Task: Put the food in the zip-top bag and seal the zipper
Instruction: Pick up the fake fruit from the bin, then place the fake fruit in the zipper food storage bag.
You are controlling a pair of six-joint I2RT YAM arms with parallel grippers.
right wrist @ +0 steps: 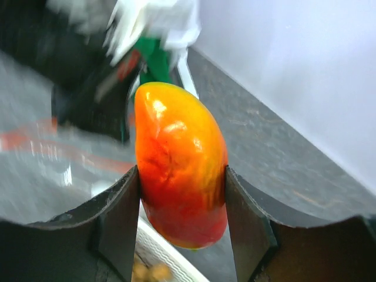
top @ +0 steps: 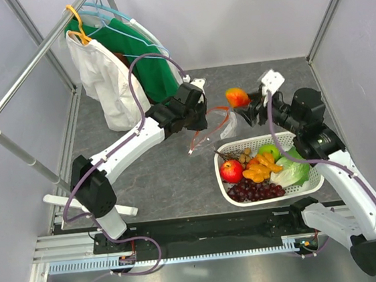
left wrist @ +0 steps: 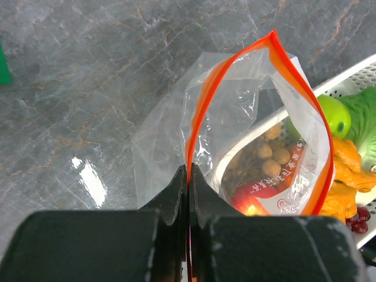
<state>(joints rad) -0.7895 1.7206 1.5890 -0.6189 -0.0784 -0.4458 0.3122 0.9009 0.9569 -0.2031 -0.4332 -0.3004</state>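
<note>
The left claw (left wrist: 188, 179) is clamped shut on the narrow orange-red zipper strip (left wrist: 202, 100) of the clear, crinkly zip-top plastic bag (left wrist: 164, 147), whose mouth gapes open just beyond its fingertips, lifted off the surface. Red print runs across the bag's lower panel (left wrist: 276, 183), too small and creased to read. The right claw (right wrist: 182, 173) grips a red-yellow toy mango (right wrist: 179, 170) between both fingers, in the air just to the right of the left claw and the bag. Nearer the bases than the right claw sits a white lattice plastic basket (top: 226, 152) holding a red apple (top: 231, 171), a green apple (top: 268, 150), dark purple grapes (top: 254, 191), orange pieces (top: 261, 167), small brown nuts (top: 245, 155) and green lettuce (top: 292, 170). The surface (top: 158, 178) is grey, marbled and glossy. Pale grey walls (top: 229, 15) enclose it; left of the left claw a metal rail (top: 32, 66) carries hangers with a white cloth bag (top: 104, 82) and a green garment (top: 150, 67).
</note>
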